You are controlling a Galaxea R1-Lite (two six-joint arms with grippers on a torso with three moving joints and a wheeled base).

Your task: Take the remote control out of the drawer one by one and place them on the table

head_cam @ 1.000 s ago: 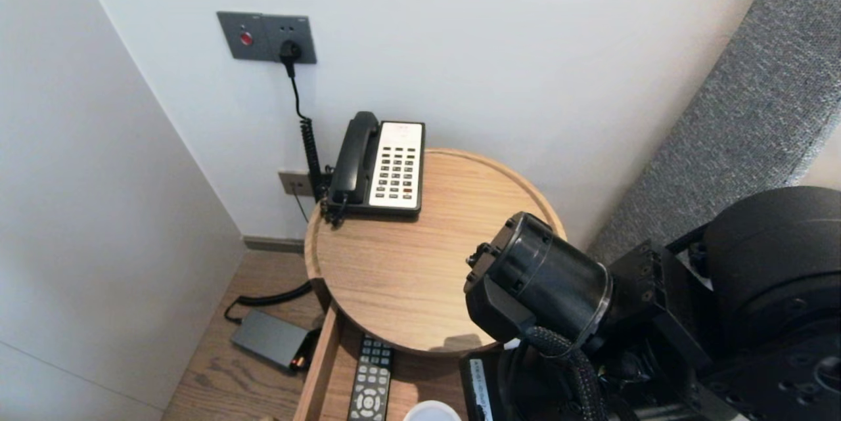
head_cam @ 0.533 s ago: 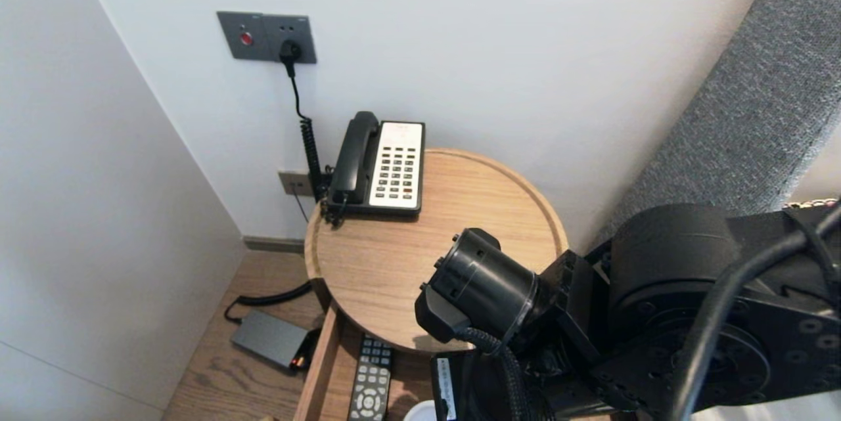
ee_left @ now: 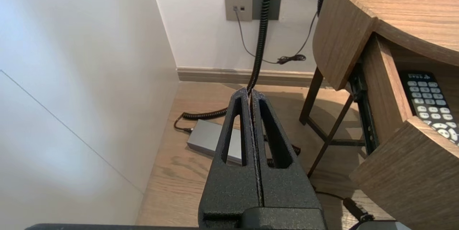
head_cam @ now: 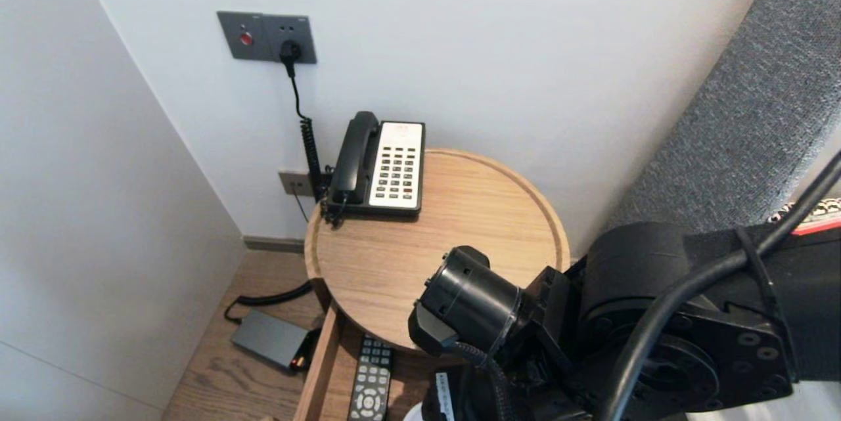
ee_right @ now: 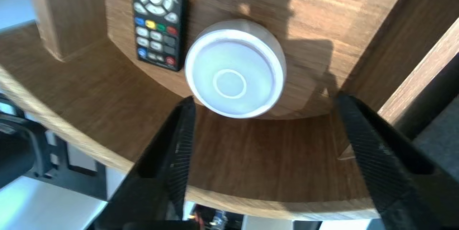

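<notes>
In the right wrist view my right gripper (ee_right: pixel 266 101) stands open above an open wooden drawer (ee_right: pixel 251 172), with nothing between its fingers. Just beyond the fingertips, nearer one finger (ee_right: pixel 179 140), a round white object lies on the drawer floor. Beside the round object lies a black remote control (ee_right: pixel 156 18) (head_cam: pixel 371 385). In the head view the right arm (head_cam: pixel 466 309) hangs over the drawer and hides its gripper. My left gripper (ee_left: pixel 250 92) is shut and empty, parked low beside the table over the floor.
A round wooden side table (head_cam: pixel 460 211) carries a black and white telephone (head_cam: pixel 381 165) at its back. A grey adapter box (head_cam: pixel 269 339) and coiled cords lie on the floor. Walls close in on the left and behind; a grey padded headboard (head_cam: pixel 742 112) stands to the right.
The right arm has swung left and lower across the table's front edge, coming over the drawer and covering the round white object in the head view. Nothing on the table has moved.
</notes>
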